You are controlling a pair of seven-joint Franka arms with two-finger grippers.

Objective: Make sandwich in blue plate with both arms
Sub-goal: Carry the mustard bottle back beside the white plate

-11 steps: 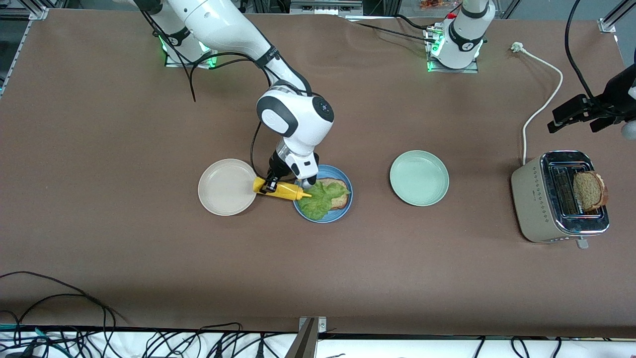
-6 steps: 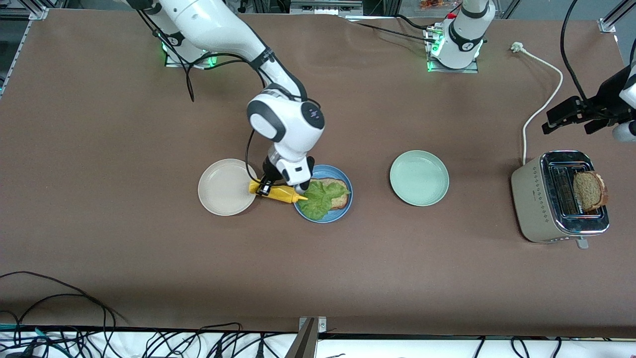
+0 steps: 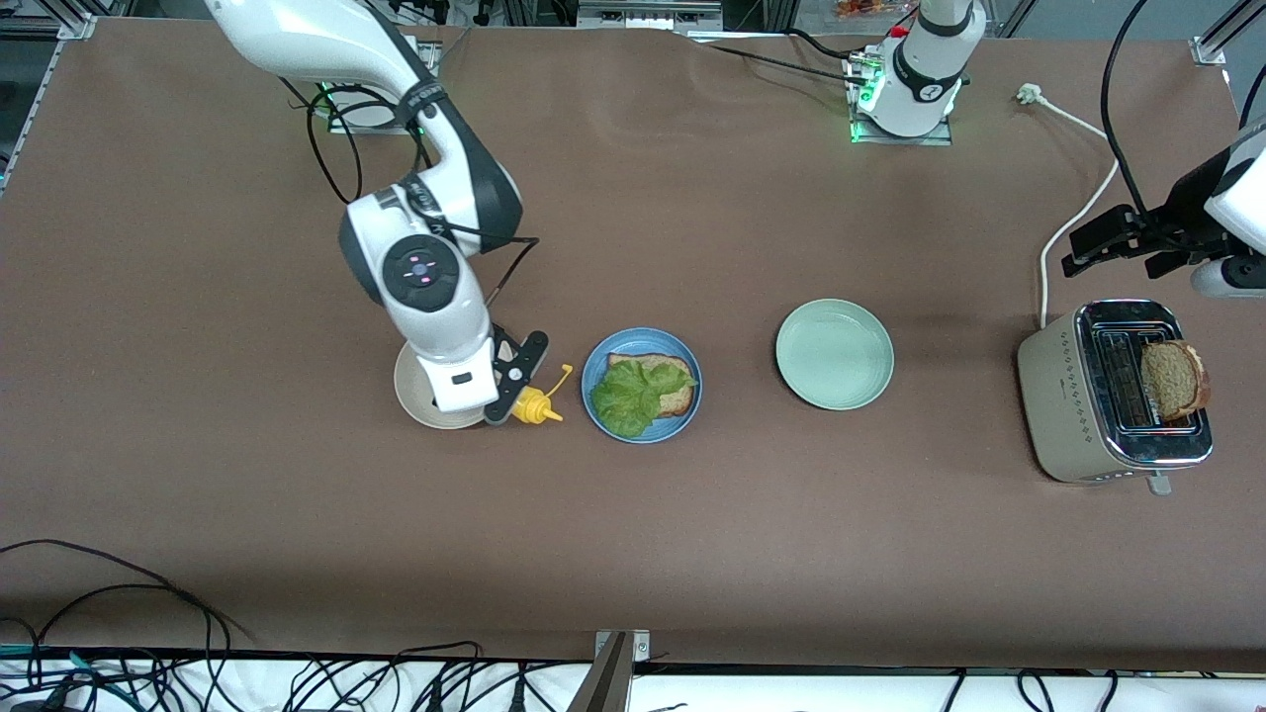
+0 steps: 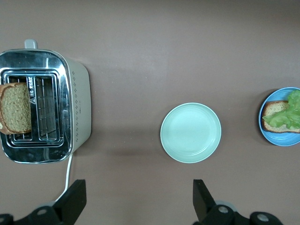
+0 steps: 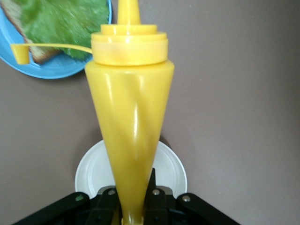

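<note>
The beige plate (image 3: 420, 400) is largely hidden under the right arm's wrist. Over it, the right gripper (image 3: 514, 386) is pinched on the smooth yellow squeeze bottle (image 3: 537, 405), whose cap dangles open. Beside it, ruffled lettuce (image 3: 628, 396) lies on bread (image 3: 668, 381) in the blue plate (image 3: 643, 430). Another slice (image 3: 1172, 379) stands in the toaster (image 3: 1088, 396), and the left gripper (image 3: 1108, 237) is spread wide above.

- My right gripper (image 3: 502, 394) holds the bottle (image 3: 535, 403) over the table (image 3: 633, 534), between two plates (image 3: 410, 388) (image 3: 595, 368).
- Lettuce (image 3: 627, 396) lies on bread (image 3: 673, 388) in the middle plate.
- A third plate (image 3: 835, 354) sits toward my left arm's end.
- The toaster (image 3: 1073, 396), near that end's edge, holds a slice (image 3: 1173, 379).
- My left gripper (image 4: 139, 199) hangs beside it, fingers apart.
</note>
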